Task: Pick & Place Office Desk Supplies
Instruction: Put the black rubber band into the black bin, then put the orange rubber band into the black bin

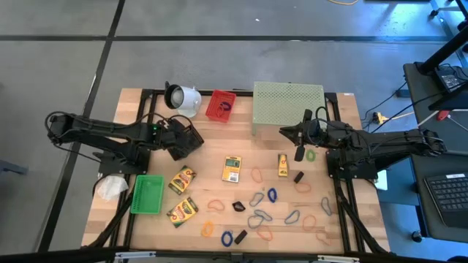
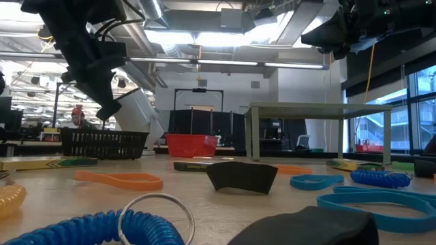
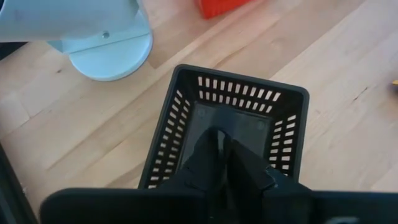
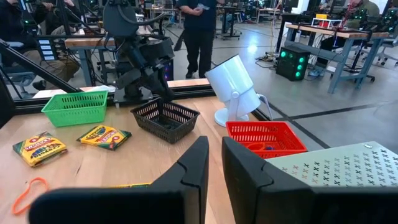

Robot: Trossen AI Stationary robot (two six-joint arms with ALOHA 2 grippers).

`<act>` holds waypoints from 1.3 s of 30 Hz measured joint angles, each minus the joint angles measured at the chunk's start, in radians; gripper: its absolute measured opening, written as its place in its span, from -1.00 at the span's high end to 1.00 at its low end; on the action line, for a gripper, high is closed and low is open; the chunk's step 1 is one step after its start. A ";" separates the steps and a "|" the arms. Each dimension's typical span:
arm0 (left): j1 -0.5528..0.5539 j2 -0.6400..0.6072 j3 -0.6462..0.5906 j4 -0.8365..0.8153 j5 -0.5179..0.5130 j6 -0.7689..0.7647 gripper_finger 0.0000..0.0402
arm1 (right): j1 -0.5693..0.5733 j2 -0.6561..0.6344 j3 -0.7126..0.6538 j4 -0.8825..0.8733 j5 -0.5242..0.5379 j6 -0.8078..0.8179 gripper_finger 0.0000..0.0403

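My left gripper point(image 3: 222, 148) slants down above a black mesh basket point(image 3: 242, 79) at the table's far left point(image 1: 187, 139), its fingers nearly together with nothing visible between them. They do not touch the basket's floor. My right gripper point(image 4: 214, 152) hangs level above the table's far right point(image 1: 299, 152), slightly open and empty, with a green rubber band point(image 1: 311, 155) below it. The supplies lie loose on the wood: crayon boxes point(image 1: 182, 179) point(image 1: 232, 168), orange and blue rubber bands point(image 1: 257, 175), and black clips point(image 1: 238, 206) and oval clips point(image 1: 257, 218).
A green basket point(image 1: 147, 193) stands near the left edge with crumpled white paper point(image 1: 110, 188) beside it. At the back stand a white cup-shaped object point(image 1: 183, 97), a red basket point(image 1: 221, 106) and a pale green mesh stand point(image 1: 287, 106). People move in the room behind.
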 joint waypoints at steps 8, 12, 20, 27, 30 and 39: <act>0.000 0.000 0.000 0.000 0.001 0.001 0.53 | 0.000 0.000 0.000 0.000 0.000 0.000 0.75; 0.000 0.000 0.000 0.000 0.002 0.002 0.44 | 0.000 0.000 0.000 0.000 0.000 0.000 0.75; 0.000 0.000 0.000 0.016 0.009 0.024 0.35 | 0.000 0.000 0.000 0.000 0.000 -0.004 0.75; -0.015 0.011 0.000 0.281 0.199 0.274 0.37 | 0.000 0.000 0.000 0.000 0.000 -0.005 0.75; -0.046 0.035 0.000 0.401 0.257 0.339 0.37 | 0.000 0.000 0.000 0.000 0.000 -0.005 0.75; -0.220 0.227 0.000 0.636 0.392 0.344 0.31 | 0.000 0.000 0.000 0.002 0.000 -0.008 0.75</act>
